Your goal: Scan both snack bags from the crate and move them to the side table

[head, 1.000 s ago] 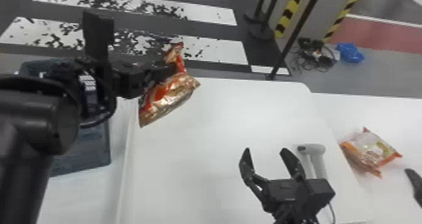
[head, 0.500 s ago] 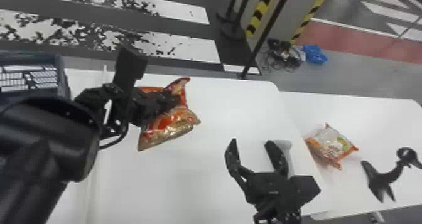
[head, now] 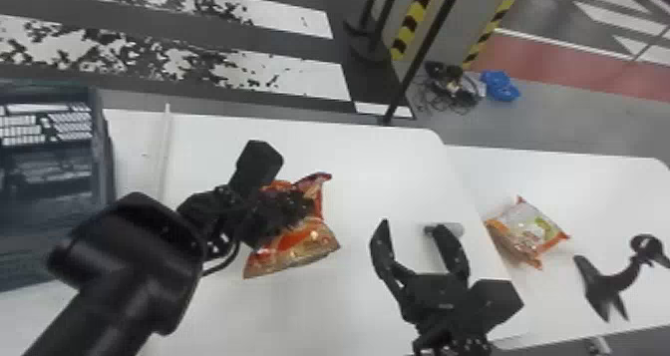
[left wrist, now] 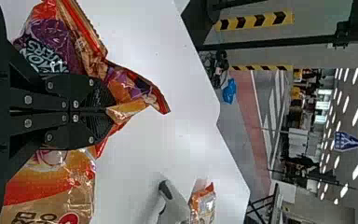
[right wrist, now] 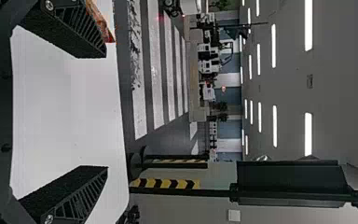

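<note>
My left gripper [head: 304,205] is above the white table's left-centre, shut on an orange-red snack bag [head: 299,245]. In the left wrist view the left gripper [left wrist: 109,110] pinches the crumpled middle of that snack bag [left wrist: 51,186], which spreads out on both sides of the fingers. My right gripper [head: 416,225] stands open to the right of the bag, nothing between its fingers; in the right wrist view the right gripper [right wrist: 106,112] has its fingers wide apart. Another snack bag [head: 528,230], orange and white, lies on the side table [head: 618,190]. The crate [head: 102,155] is at the far left.
Behind the right gripper lies a white handheld scanner [head: 451,228], partly hidden. A black stand [head: 605,285] is on the side table's near right. The white main table [head: 379,155] adjoins the side table. Posts and cables [head: 451,88] are on the floor beyond.
The head view has swung to the right, bringing in more of the side table. My left gripper has come away from the crate toward the right gripper, carrying the bag.
</note>
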